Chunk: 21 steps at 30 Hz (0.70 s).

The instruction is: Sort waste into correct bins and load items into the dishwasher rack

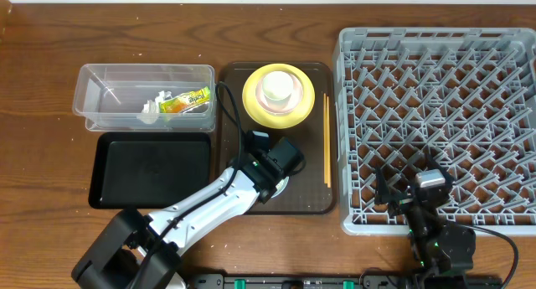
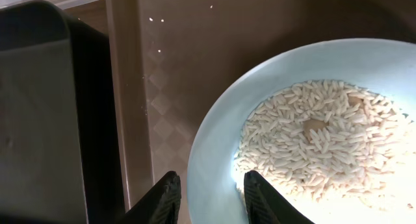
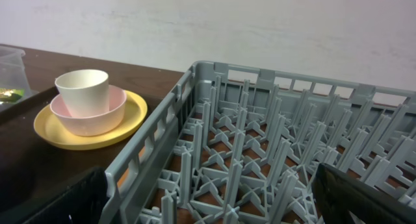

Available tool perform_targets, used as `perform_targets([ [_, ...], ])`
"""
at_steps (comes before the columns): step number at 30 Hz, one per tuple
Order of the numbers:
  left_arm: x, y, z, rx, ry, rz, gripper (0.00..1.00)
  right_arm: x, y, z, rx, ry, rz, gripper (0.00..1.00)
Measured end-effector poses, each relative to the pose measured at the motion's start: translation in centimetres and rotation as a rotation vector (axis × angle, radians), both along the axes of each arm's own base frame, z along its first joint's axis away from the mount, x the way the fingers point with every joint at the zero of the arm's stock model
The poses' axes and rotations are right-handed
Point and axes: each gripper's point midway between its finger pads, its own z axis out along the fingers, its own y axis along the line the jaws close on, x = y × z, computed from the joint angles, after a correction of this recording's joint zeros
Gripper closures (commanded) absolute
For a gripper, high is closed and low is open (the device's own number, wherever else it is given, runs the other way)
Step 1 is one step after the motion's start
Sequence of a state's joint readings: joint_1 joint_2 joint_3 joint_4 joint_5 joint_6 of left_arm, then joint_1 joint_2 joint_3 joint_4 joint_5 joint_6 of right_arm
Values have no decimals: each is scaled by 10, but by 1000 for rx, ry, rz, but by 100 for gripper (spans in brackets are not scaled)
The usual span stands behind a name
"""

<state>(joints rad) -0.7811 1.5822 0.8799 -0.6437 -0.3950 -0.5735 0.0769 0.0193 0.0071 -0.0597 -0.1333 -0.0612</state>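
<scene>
Inside clear plastic tub point(image 1: 142, 68): yellow-green snack wrapper point(image 1: 184, 102), crumpled white tissue point(image 1: 151, 111). Grey pegged rack point(image 1: 435, 33) empty. L fingers point(image 2: 166, 198) part open around rim of rice-filled light blue bowl point(image 2: 214, 146); R fingers point(image 3: 58, 201) released.

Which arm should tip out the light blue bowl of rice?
Left. The left gripper straddles the rim of the round light blue bowl of white rice; the right gripper hangs open over the grey plastic dishwasher rack, away from the bowl.
</scene>
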Motion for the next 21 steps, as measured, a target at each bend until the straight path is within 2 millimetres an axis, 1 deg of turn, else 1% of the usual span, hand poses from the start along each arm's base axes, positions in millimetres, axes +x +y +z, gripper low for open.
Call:
perform_targets([
  [7,2,3,1,15,-14,3,65,0,0,0,0,0,0,1],
  [17,11,19,8,107,-90,21,65,0,0,0,0,0,0,1],
  [18,11,20,8,111,-94,23,66,0,0,0,0,0,0,1],
  [19,11,21,7,114,-97,24,71,0,0,0,0,0,0,1],
  [20,11,22,7,115,-101,27,73,0,0,0,0,0,0,1],
  [21,12,22,7,116,-105,28,74,0,0,0,0,0,0,1],
])
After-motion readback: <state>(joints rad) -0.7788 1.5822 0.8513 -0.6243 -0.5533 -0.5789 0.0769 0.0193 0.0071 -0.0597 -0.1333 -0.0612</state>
